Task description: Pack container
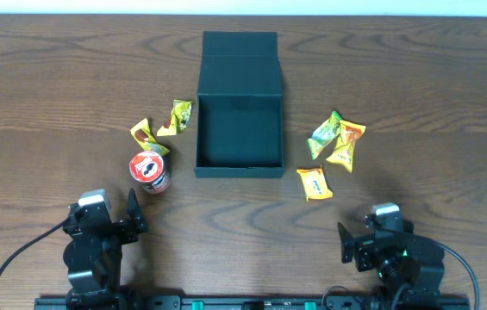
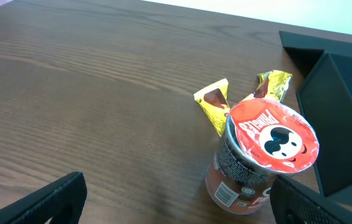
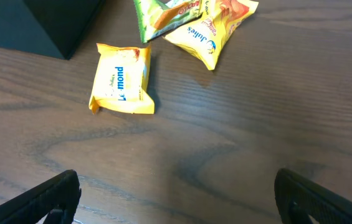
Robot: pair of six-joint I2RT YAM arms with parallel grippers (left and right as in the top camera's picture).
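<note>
Teal container (image 1: 239, 133) is shown lid-open at mid-table; left gripper (image 1: 103, 222) and right gripper (image 1: 381, 238) are spread fully at the near edge, nothing held.

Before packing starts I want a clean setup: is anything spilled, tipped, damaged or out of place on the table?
Nothing stands out. The dark green container sits open and empty, the Pringles can stands upright, and the snack packets lie loose on both sides, none visibly torn.
</note>
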